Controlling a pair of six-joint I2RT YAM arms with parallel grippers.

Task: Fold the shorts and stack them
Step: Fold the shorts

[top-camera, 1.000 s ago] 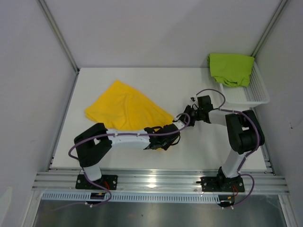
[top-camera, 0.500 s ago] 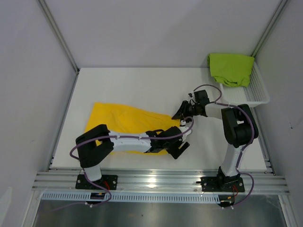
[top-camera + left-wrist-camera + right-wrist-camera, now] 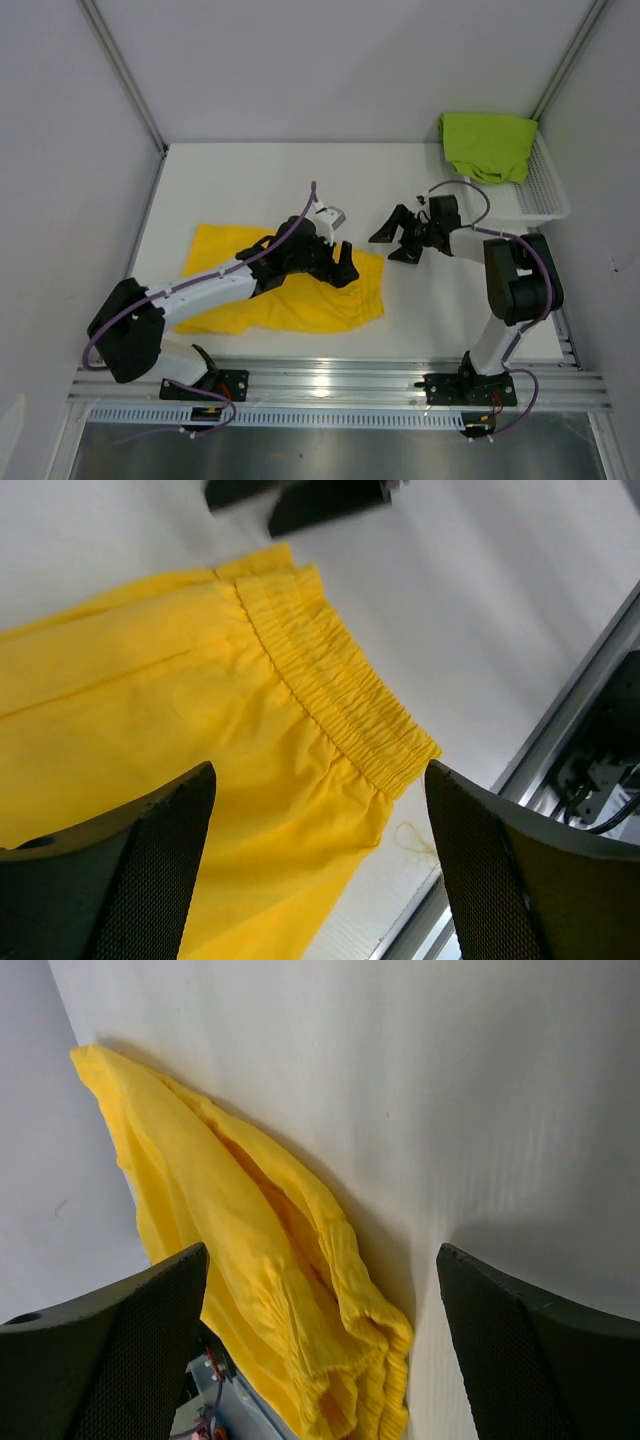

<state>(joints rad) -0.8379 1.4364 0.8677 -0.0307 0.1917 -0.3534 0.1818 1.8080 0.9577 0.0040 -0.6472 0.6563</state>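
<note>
The yellow shorts (image 3: 300, 295) lie folded flat on the white table at front centre. Their elastic waistband (image 3: 345, 705) shows in the left wrist view. My left gripper (image 3: 343, 266) hovers open over their right end, and the fabric (image 3: 200, 780) lies below the fingers, held by neither. My right gripper (image 3: 393, 242) stands open just right of the shorts, pointing at their bunched waistband edge (image 3: 300, 1290) with a gap of bare table between. The lime green shorts (image 3: 488, 145) are heaped in the basket at back right.
The white mesh basket (image 3: 540, 195) stands at the table's back right corner. A metal rail (image 3: 330, 380) runs along the near edge, also seen in the left wrist view (image 3: 590, 720). Grey walls close in both sides and the back.
Both grippers opened and let go of the yellow shorts, which lie in a flat fold. The left arm swung back over the fabric; the right gripper drew slightly right.
</note>
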